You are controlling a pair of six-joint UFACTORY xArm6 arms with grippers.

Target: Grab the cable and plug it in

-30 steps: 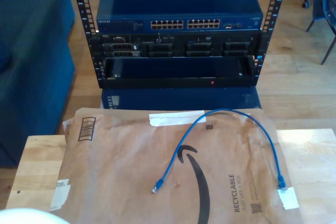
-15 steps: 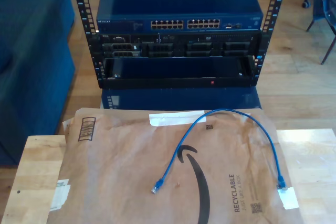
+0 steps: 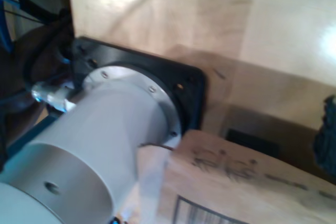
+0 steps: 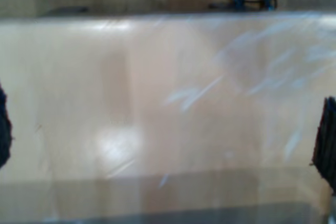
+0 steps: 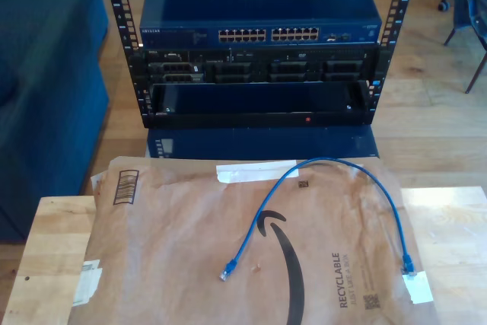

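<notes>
Exterior view: the blue cable [image 5: 408, 268] lies arched on flattened cardboard [image 5: 183, 264] before a network switch [image 5: 259, 17]. First wrist view: arm base [image 3: 100, 145], jaw state unclear. Second wrist view: wooden table [image 4: 157, 108], jaws spread wide.

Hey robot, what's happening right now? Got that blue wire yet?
Hands not on it. Blue cable lies loose on the cardboard, both plugs free. Switch ports open ahead. Nothing blocking.

Wooden floor [image 5: 426, 123] — blue sofa [image 5: 46, 81] (exterior view's left).
</notes>
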